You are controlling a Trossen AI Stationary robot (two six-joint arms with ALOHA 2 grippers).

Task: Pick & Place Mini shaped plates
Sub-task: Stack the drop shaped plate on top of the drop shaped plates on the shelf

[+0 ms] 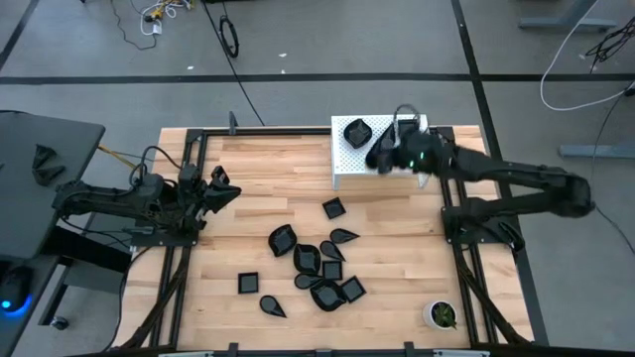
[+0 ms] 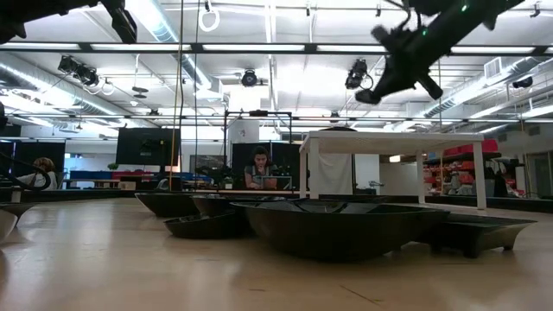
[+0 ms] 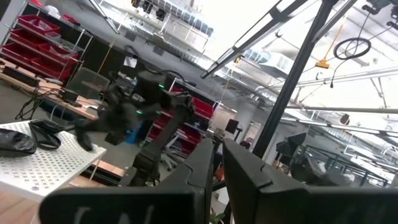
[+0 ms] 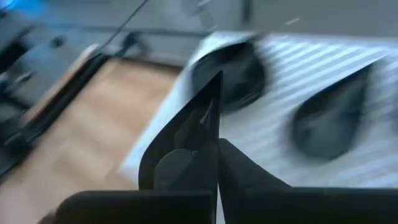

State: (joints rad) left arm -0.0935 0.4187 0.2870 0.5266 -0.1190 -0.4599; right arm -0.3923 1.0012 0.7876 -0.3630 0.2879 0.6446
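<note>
Two sets of fingers: right gripper (image 1: 382,161) shut on a black teardrop plate above white stand (image 1: 347,167), left gripper (image 1: 226,190) parked, slightly open and empty; no writing legible.

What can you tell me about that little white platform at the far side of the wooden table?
The white platform is a small raised stand with a flat, perforated top on thin white legs, looking like painted metal. It stands upright near the table's far edge, toward the right arm's side. A rounded black plate rests on its top, and the right wrist view shows a teardrop plate beside that one. The right hand, shut on a black teardrop plate, hangs just above it.
</note>
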